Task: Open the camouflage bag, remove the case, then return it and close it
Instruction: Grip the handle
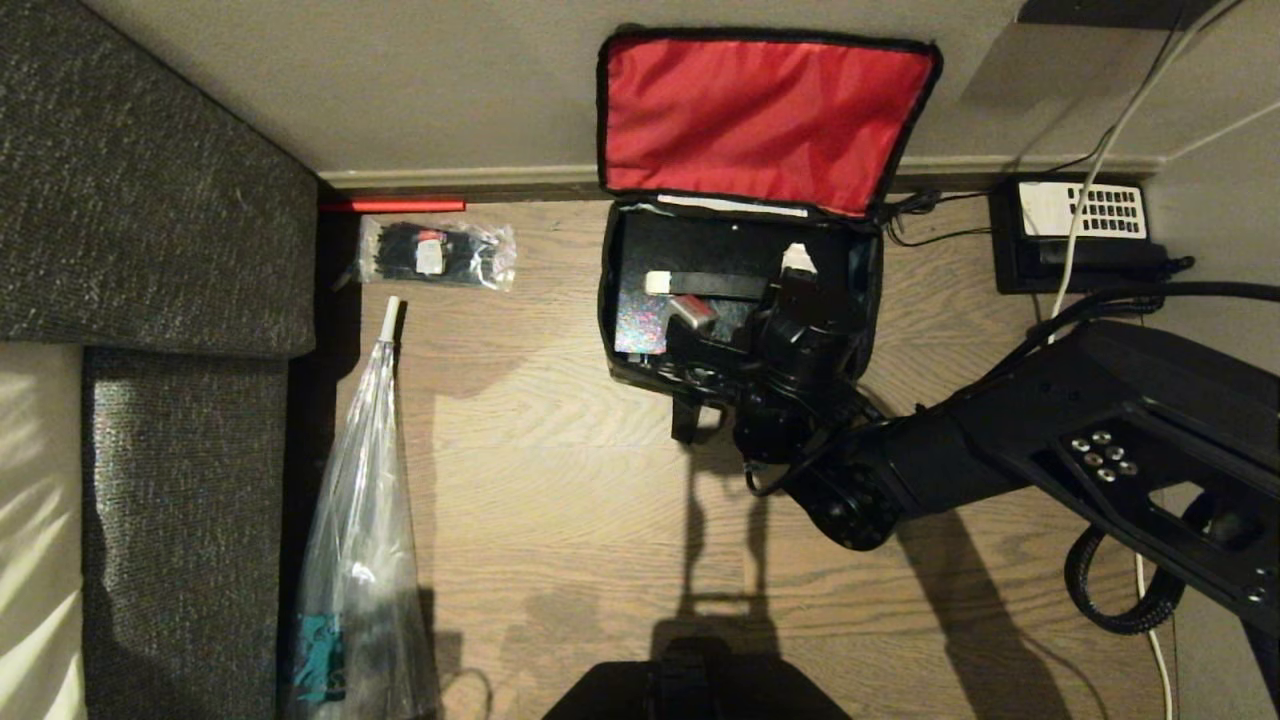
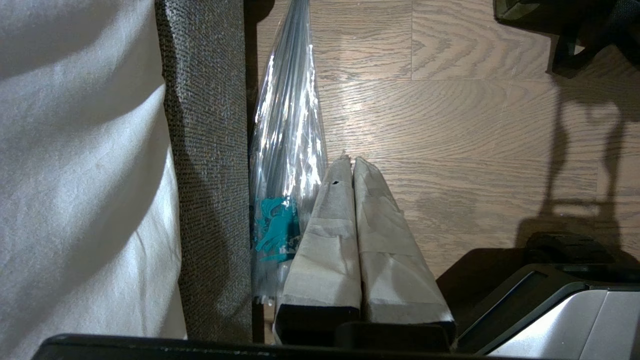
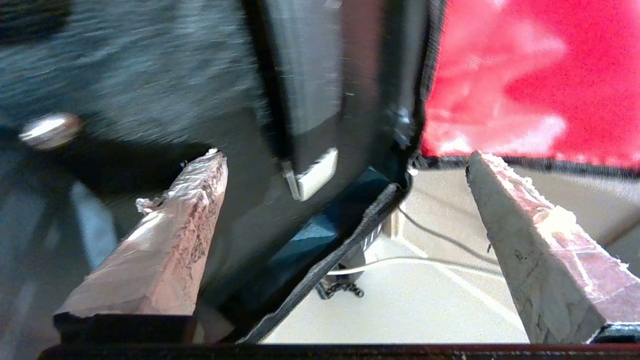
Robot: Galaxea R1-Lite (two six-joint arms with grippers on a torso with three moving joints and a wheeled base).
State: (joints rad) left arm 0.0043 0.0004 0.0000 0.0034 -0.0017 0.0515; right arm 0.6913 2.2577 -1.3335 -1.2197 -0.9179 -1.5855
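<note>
The camouflage bag (image 1: 606, 300) stands open on the wooden floor by the wall, its red-lined lid (image 1: 760, 120) leaning back against the wall. Inside lies the black case (image 1: 690, 250), with a shiny holographic patch (image 1: 640, 325) and a white-tipped strap across its top. My right gripper (image 1: 745, 285) hangs over the right half of the bag's opening, open, with nothing between its fingers. In the right wrist view the right gripper (image 3: 345, 157) spans the bag's black rim (image 3: 360, 235), with the case (image 3: 260, 210) to one side and the red lining (image 3: 525, 75) behind. My left gripper (image 2: 350, 161) is shut and parked well above the floor beside the sofa.
A grey sofa (image 1: 150, 200) fills the left side, with a clear folded umbrella (image 1: 360, 520) leaning along it. A clear packet of black ties (image 1: 435, 252) lies by the skirting. A black desk phone (image 1: 1080, 225) and its cables (image 1: 1090, 170) sit right of the bag.
</note>
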